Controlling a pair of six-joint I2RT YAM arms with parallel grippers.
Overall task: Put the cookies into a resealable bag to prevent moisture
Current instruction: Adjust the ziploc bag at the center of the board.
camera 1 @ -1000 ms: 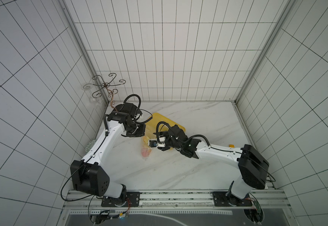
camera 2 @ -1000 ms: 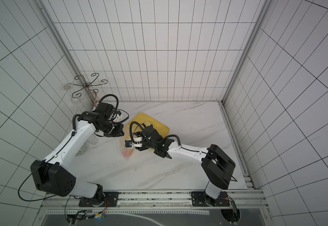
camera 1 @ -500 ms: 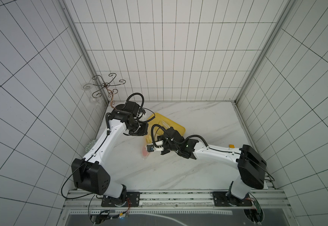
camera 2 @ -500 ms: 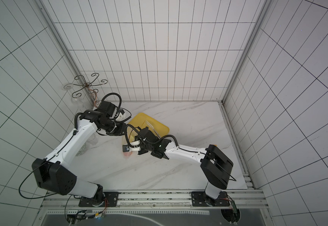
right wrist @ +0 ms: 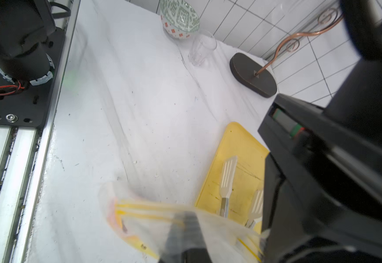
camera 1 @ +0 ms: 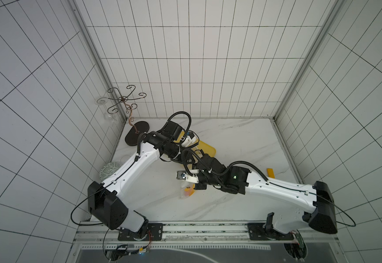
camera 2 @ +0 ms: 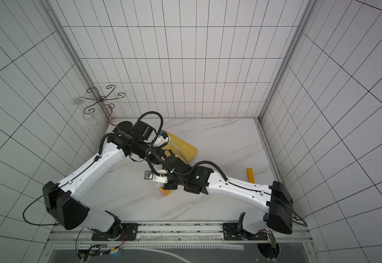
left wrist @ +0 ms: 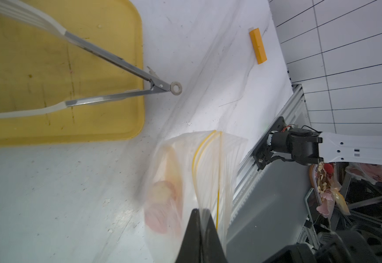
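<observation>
While the resealable bag (left wrist: 210,159), cookies (left wrist: 162,205) inside, is clamped near its zip by left gripper (left wrist: 200,216) and right gripper (right wrist: 184,217) mid-worktop, off the tray's (left wrist: 60,137) corner, the strip is best pulled taut and pressed evenly.

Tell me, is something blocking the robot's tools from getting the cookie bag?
No, nothing visible is in the way. The left tool and the right tool are each pinched shut on the resealable bag itself. Pink cookies already sit inside it.
</observation>
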